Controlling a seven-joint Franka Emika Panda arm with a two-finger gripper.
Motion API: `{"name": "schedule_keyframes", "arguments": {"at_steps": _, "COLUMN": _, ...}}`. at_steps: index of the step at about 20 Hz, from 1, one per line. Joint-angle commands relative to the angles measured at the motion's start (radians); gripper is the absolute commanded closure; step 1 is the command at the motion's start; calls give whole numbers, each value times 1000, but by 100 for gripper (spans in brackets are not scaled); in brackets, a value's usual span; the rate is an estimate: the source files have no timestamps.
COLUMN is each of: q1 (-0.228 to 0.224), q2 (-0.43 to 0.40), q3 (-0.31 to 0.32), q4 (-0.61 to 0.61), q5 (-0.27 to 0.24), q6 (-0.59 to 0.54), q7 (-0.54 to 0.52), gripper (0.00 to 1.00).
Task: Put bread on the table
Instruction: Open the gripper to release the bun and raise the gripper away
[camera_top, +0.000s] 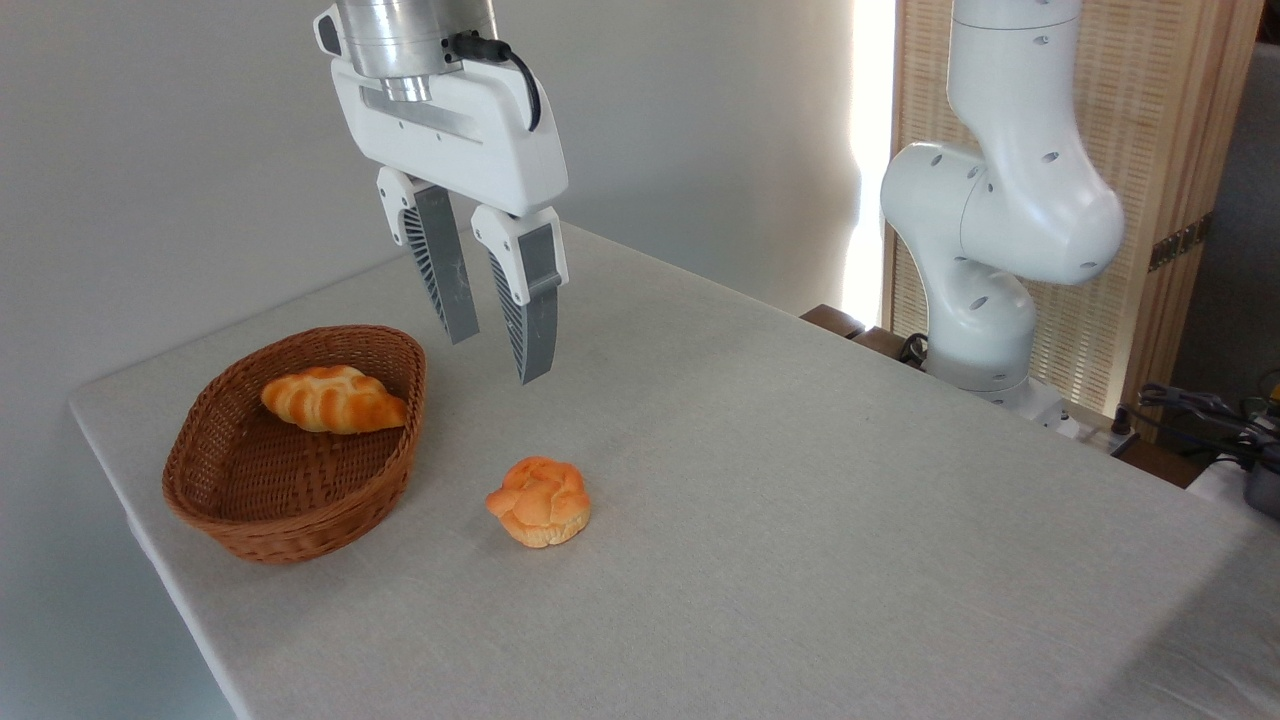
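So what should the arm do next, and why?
Probably just lift away and stop. The bread already sits on the table, outside the basket, and the gripper hangs open and empty above it, so nothing seems left to move.

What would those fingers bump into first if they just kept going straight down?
Probably the bread on the table. The open gripper holds nothing; depth is hard to judge from one view.
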Motion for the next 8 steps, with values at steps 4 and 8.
{"name": "schedule_keyframes", "arguments": {"at_steps": 4, "q1": -4, "q2": 11, "q3": 21, "q4": 23, "q5": -44, "q6": -31, "q7": -15, "gripper": 0}}
{"name": "schedule_keyframes", "arguments": {"at_steps": 8, "q1": -4, "q2": 11, "q3": 24, "q4": 23, "q5": -44, "q6": -32, "q7": -11, "gripper": 0}}
